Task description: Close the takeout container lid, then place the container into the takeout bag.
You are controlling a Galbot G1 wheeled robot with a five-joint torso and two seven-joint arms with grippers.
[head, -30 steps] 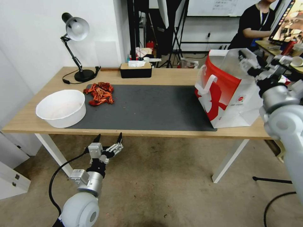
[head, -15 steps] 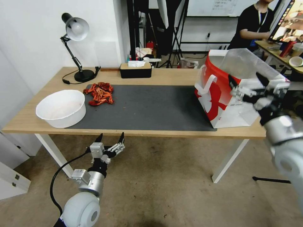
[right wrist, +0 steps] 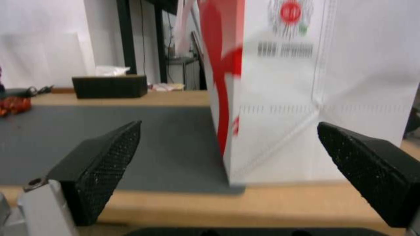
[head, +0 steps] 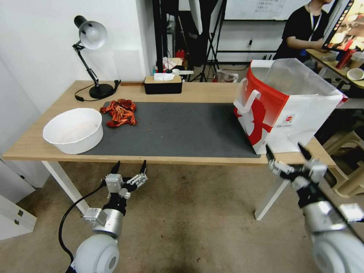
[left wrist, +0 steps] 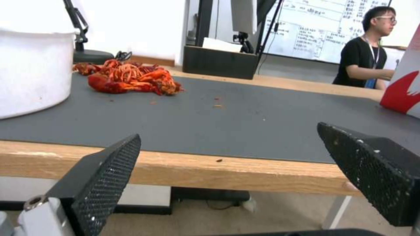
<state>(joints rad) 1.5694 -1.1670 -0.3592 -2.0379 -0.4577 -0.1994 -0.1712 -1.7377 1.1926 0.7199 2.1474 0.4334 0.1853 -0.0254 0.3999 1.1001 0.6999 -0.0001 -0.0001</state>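
At far left on the surface (head: 212,94) we see a white bowl (head: 74,130), then a heap of red crayfish (head: 119,112) on the dark mat (head: 178,131). Just in front of the near edge, slightly above table height, is our left hand (head: 129,167), its fingers spread and holding nothing. Farther right stands the takeout bag (head: 280,110), upright at the mat's end, mouth open. The right hand (head: 285,153) — a second ago up at the bag's rim — has dropped to just above the surface's front edge, in front of the bag, fingers wide apart and empty. We cannot find the takeout container anywhere on the surface; we judge it is likely already inside the bag, though the liner hides the interior. If so, the withdrawal suggests the placing is done — and the task near its end.
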